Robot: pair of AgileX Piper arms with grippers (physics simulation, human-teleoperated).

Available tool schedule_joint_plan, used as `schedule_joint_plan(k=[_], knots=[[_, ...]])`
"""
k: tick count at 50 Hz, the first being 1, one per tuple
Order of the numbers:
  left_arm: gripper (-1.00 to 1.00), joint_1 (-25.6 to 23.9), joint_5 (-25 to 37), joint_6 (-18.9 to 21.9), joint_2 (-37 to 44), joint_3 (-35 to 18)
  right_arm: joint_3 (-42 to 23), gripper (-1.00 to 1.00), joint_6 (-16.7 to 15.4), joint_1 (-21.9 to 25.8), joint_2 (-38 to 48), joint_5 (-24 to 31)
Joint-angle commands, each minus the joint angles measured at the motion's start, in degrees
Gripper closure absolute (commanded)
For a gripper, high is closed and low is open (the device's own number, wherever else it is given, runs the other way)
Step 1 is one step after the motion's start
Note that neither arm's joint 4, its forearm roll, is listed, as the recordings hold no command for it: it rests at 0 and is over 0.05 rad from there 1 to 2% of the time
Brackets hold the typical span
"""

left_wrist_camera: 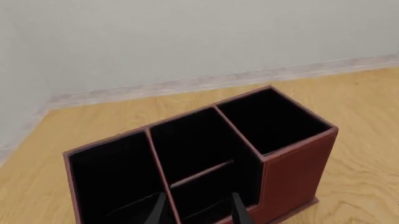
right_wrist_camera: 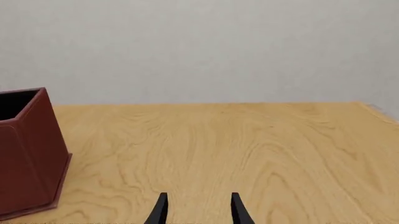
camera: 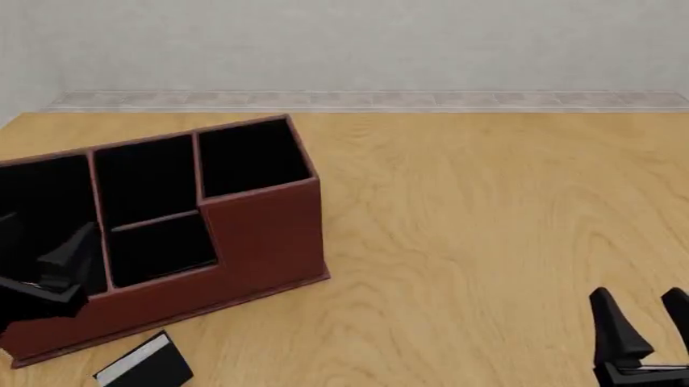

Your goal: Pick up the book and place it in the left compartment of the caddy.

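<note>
Two tools with fingers spread, neither holding anything: left tool (camera: 43, 270) over the caddy (camera: 258, 234), right tool (camera: 644, 326) well apart. Thin book (camera: 145, 365) stands upright on the surface before the caddy; likely light, stiff, best pinched across its edges.

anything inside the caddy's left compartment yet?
Nothing visible: the left compartment of the caddy shows only black lining. Its lower part is hidden behind the left gripper and front wall. The book stands on the table, outside.
</note>
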Motion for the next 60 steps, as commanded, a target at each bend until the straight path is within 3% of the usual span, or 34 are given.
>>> schedule_joint_plan(k=[1,3,6,10,23,24,26,27,39,60], knots=[[-1.0,-1.3,10.8,1.2,8.9,-11.9,0.1,-1.0,-0.2,0.5,2.1,-1.2],[-1.0,-2.9,13.4,0.9,9.3,-13.6,0.1,-1.0,-0.2,0.5,2.4,-1.4],[-1.0,-3.1,16.7,4.1,10.7,-15.3,0.1,-1.0,-0.3,0.5,2.7,-1.5],[-1.0,-6.2,22.6,1.9,12.1,-17.5,0.1,-1.0,-0.5,0.5,2.9,-1.6],[-1.0,-9.1,30.0,5.0,11.0,-15.4,0.1,-1.0,-0.7,0.6,4.3,-2.5],[-1.0,-8.6,30.4,7.2,10.3,-14.7,0.1,-1.0,-0.7,0.5,4.2,-2.5],[-1.0,-9.3,31.3,5.9,10.2,-14.6,0.1,-1.0,-0.7,0.5,4.5,-2.6],[-1.0,-8.6,31.4,7.9,9.6,-13.7,0.1,-1.0,-0.6,0.5,4.6,-2.7],[-1.0,-6.7,34.0,10.1,8.0,-10.4,0.1,-1.0,-0.3,0.6,5.9,-3.5],[-1.0,-8.2,33.8,13.4,6.7,-4.6,0.1,-1.0,1.2,0.5,6.3,-4.0]])
